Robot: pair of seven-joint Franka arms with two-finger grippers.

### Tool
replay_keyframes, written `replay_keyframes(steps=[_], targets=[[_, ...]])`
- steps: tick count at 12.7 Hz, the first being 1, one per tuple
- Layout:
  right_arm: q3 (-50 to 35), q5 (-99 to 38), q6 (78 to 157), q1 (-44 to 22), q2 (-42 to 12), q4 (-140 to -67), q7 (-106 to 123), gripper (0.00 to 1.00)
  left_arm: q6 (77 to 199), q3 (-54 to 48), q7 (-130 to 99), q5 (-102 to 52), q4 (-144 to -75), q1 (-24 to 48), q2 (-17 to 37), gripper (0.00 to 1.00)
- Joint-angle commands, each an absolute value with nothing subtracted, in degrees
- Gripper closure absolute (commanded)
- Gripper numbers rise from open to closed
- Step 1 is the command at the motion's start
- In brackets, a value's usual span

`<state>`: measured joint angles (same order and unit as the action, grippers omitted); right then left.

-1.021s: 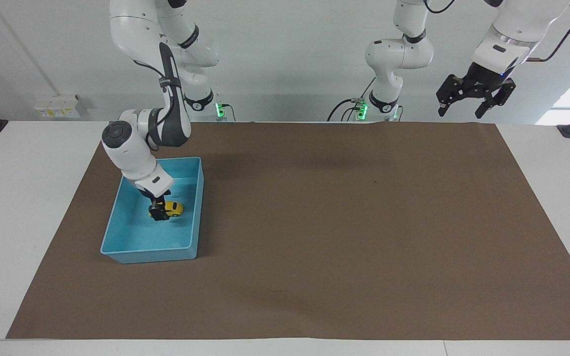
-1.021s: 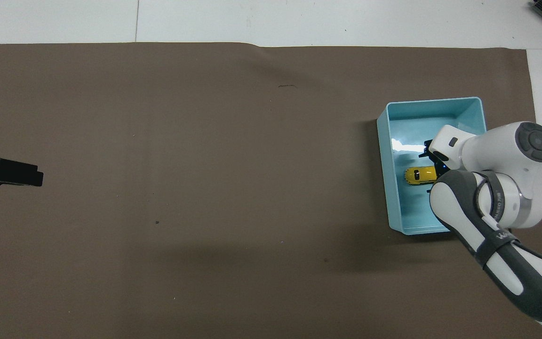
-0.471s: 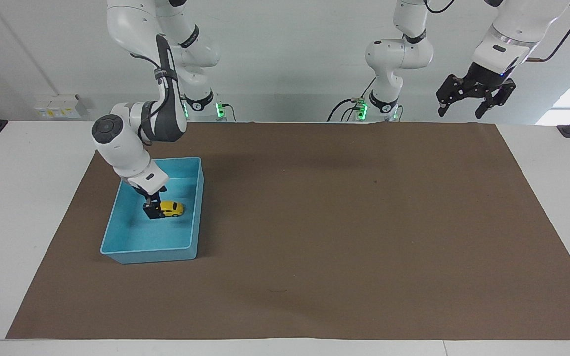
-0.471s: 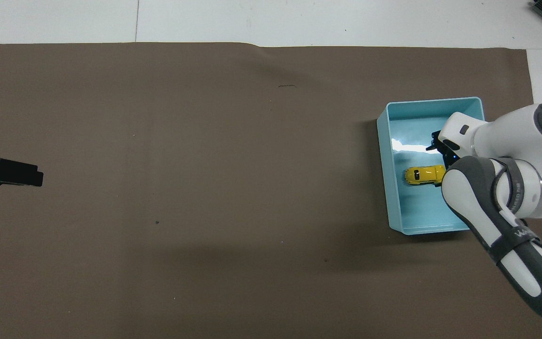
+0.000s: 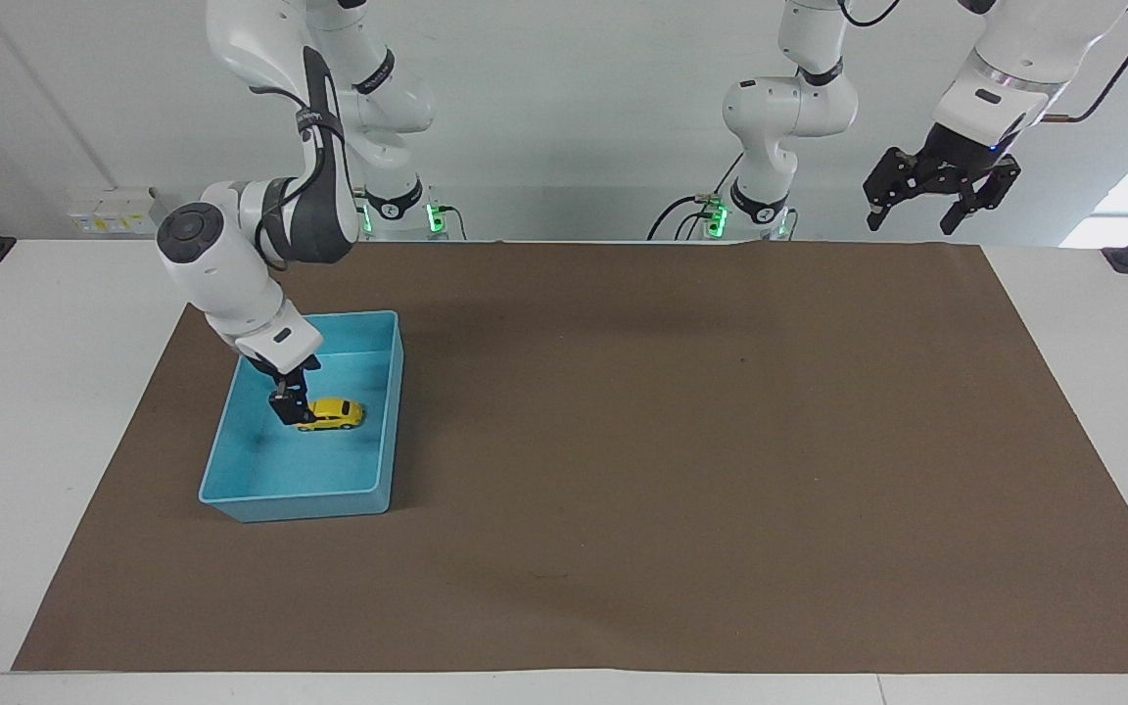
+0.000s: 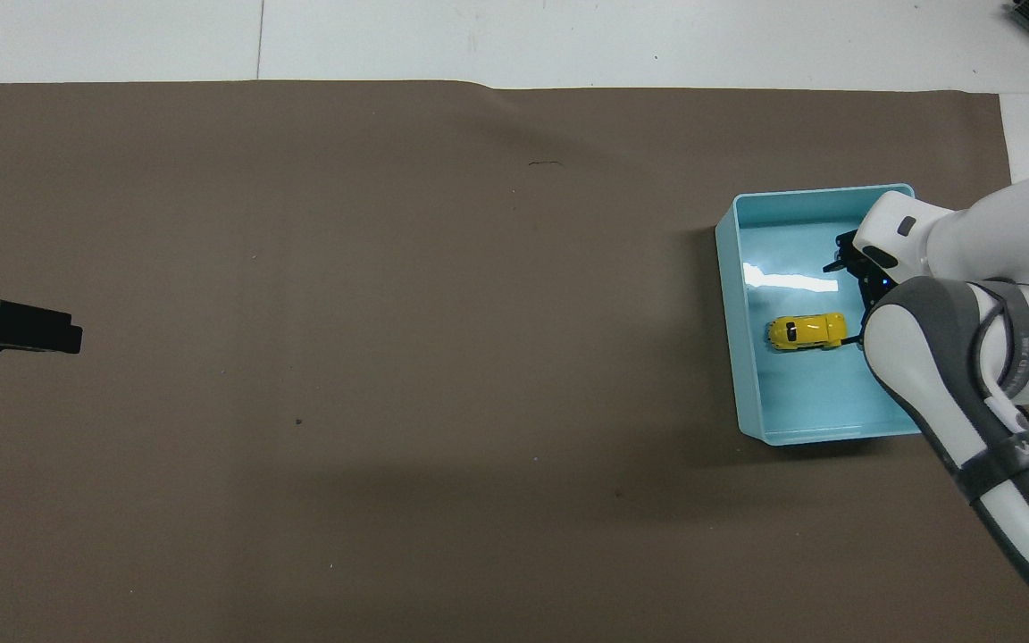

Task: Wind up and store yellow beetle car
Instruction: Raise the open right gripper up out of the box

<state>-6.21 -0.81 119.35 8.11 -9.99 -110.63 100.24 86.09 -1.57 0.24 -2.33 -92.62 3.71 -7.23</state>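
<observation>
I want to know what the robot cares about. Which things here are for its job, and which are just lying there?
For the job:
- yellow beetle car, lying in the bin
- blue bin
- right gripper, over the bin, jaws open
- left gripper, waiting up high

Just lying there:
- brown mat

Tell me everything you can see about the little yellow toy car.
The yellow beetle car is a tiny, glossy toy with a rounded body, dark windows and small dark wheels, probably plastic or painted metal. It sits upright on its wheels on the floor of the blue bin, lying across the bin's width. The open right gripper hangs just at its end; whether they touch is unclear.
</observation>
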Motion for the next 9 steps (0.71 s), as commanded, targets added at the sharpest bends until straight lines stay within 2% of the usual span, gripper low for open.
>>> replay_keyframes(steps=[1, 9], targets=[[-7.1, -1.3, 117.8, 8.9, -9.6, -109.4, 99.6, 0.00, 85.0, -2.1, 0.8, -2.7, -91.8, 2.7, -7.0, 0.00], [-7.3, -1.2, 115.0, 9.0, -9.1, -105.9, 99.7, 0.00, 85.0, -2.1, 0.8, -2.7, -91.8, 2.7, -7.0, 0.00]])
